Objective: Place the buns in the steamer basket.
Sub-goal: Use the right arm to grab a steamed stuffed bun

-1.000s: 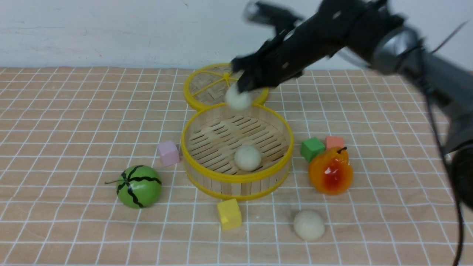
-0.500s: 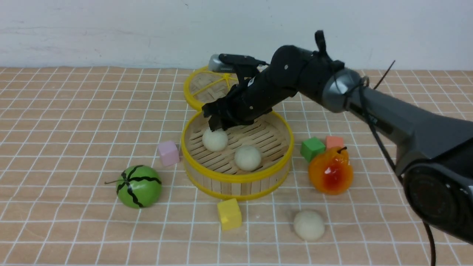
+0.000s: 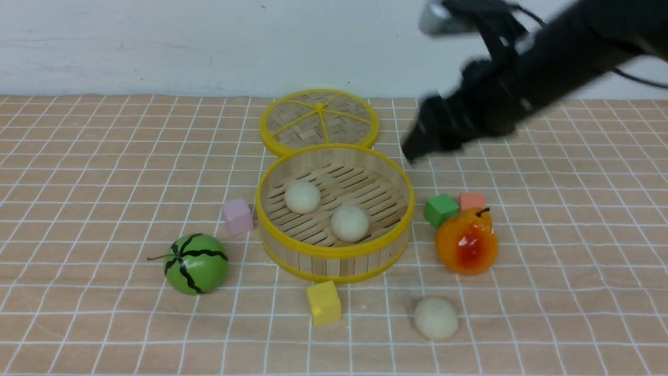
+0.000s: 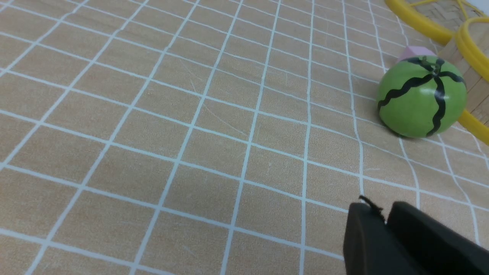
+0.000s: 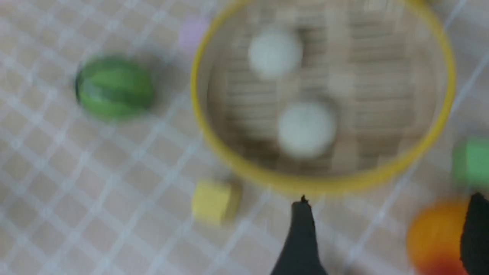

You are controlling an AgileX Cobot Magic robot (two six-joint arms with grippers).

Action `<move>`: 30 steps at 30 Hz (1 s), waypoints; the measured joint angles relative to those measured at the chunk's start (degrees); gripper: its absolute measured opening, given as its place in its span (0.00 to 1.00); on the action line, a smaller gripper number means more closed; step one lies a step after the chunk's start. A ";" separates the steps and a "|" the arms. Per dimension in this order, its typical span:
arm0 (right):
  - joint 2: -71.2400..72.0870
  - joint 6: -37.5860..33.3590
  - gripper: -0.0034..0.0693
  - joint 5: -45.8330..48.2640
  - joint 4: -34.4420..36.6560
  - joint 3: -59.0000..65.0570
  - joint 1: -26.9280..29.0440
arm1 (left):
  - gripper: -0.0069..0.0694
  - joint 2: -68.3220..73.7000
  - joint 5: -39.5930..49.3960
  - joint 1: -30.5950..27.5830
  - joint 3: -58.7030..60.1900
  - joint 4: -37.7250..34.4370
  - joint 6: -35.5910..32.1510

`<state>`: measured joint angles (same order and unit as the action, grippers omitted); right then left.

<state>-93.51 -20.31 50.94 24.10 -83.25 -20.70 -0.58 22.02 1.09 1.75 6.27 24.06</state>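
right pincer (image 5: pixel 389 200) released, empty, raised far-right of steamer basket (image 3: pixel 334 253). left pincer (image 4: pixel 382 212) clenched, empty, low over bench (image 4: pixel 153 133). left bun (image 3: pixel 302 197) and middle bun (image 3: pixel 349 223) inside basket; third bun (image 3: pixel 436 318) on bench, near-right of it.

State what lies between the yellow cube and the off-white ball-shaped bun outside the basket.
Nothing; the front view shows bare checked cloth between yellow cube and bun.

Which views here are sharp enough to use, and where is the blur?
Front view: the table is sharp and the buns in the steamer basket are crisp, but the right gripper is smeared. Right wrist view: blurred throughout, things read only as colour blobs. Left wrist view: sharp, the watermelon stripes clear, with even light and soft shadows.
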 joint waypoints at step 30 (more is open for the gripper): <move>-9.85 21.23 0.40 -16.28 -20.25 19.63 -9.58 | 0.23 0.00 0.00 0.00 0.00 0.00 0.00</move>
<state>-103.36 0.92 34.66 3.86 -63.62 -30.28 -0.58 22.02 1.09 1.75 6.27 24.06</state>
